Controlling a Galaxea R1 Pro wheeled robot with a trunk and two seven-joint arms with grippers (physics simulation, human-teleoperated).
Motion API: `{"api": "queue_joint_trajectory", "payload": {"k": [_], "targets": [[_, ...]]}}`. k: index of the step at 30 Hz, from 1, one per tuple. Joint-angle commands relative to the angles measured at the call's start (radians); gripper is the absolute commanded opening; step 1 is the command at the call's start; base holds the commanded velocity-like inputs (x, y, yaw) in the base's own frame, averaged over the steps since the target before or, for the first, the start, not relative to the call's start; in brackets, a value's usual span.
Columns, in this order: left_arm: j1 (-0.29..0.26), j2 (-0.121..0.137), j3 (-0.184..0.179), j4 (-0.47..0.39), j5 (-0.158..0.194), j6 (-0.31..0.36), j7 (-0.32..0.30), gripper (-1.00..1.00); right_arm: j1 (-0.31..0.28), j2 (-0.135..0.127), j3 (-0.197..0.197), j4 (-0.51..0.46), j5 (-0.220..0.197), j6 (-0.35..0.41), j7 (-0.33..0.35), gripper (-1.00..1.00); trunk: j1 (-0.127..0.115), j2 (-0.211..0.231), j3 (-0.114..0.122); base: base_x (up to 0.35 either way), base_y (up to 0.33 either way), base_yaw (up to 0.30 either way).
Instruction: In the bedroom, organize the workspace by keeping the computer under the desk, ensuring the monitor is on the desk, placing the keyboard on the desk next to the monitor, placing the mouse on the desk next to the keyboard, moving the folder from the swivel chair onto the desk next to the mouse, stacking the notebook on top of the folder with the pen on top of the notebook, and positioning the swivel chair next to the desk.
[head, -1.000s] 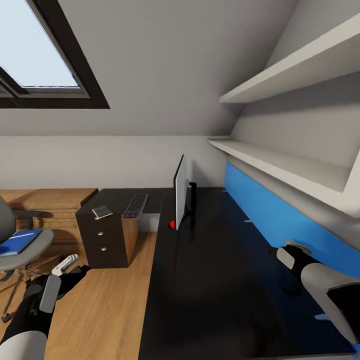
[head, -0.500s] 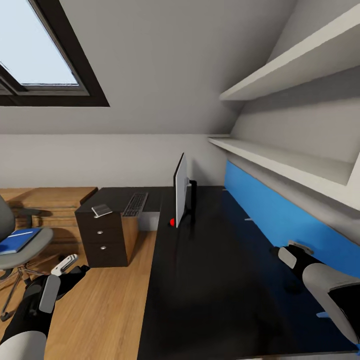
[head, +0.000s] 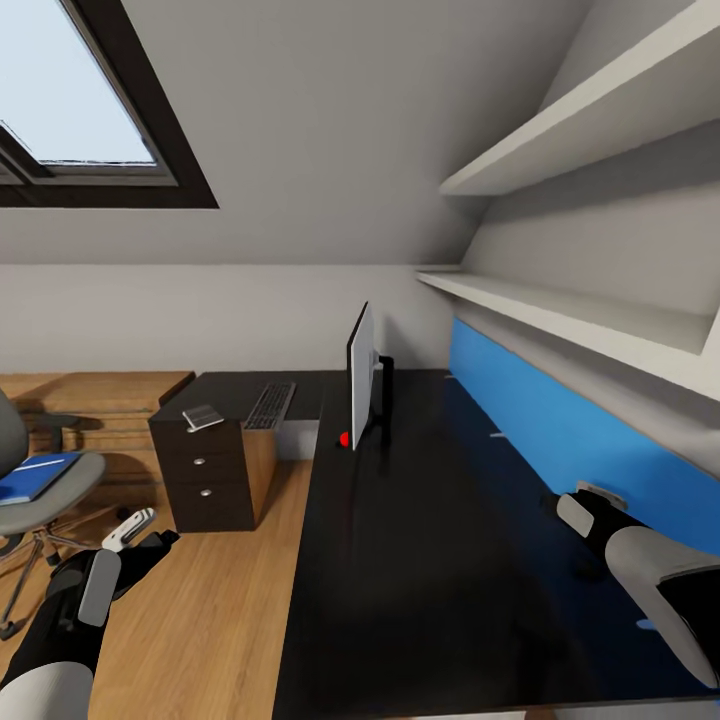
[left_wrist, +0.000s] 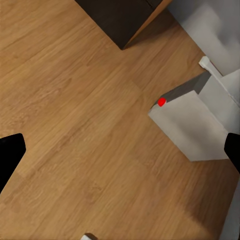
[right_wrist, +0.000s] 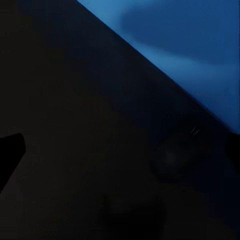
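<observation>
Robot faces a half-sorted attic desk, both arms low and empty.

The right gripper (right_wrist: 120, 150) hovers just above the black desk (head: 430, 560), its 2 fingers spread with nothing between them; a small dark dome below it, beside the blue wall panel (head: 560, 430), looks like the mouse (right_wrist: 172, 157), though it is too dim to be sure. The left gripper (left_wrist: 120, 155) hangs over the wood floor (left_wrist: 75, 100), fingers also spread, with the grey computer (left_wrist: 192, 125) just ahead under the desk. Well beyond the right gripper stands the monitor (head: 361, 375); the keyboard (head: 270, 404) and notebook (head: 203, 417) lie further off. The blue folder (head: 38, 476) waits on the chair (head: 30, 490) beyond the left gripper, judged the next pickup.
</observation>
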Motion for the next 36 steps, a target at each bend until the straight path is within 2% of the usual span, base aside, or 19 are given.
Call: {"api": "queue_joint_trajectory", "payload": {"k": [1,11,36], "targets": [[-0.001,0.000,0.001,-0.001,0.011,0.004,0.008,1.00,0.000,-0.001,0.008,-0.003,-0.006,0.008,-0.006,1.00,0.004,-0.008,-0.005,0.000,0.000,0.000],[-0.001,-0.001,0.001,-0.001,0.010,0.004,0.008,1.00,0.000,-0.002,0.008,-0.003,-0.006,0.011,-0.007,1.00,0.042,-0.078,-0.036,0.000,0.000,0.000],[-0.001,-0.001,0.001,0.012,0.007,0.004,0.008,1.00,0.000,-0.008,0.008,-0.003,-0.007,0.012,-0.007,1.00,0.042,-0.078,-0.041,0.000,0.000,0.008]]}}
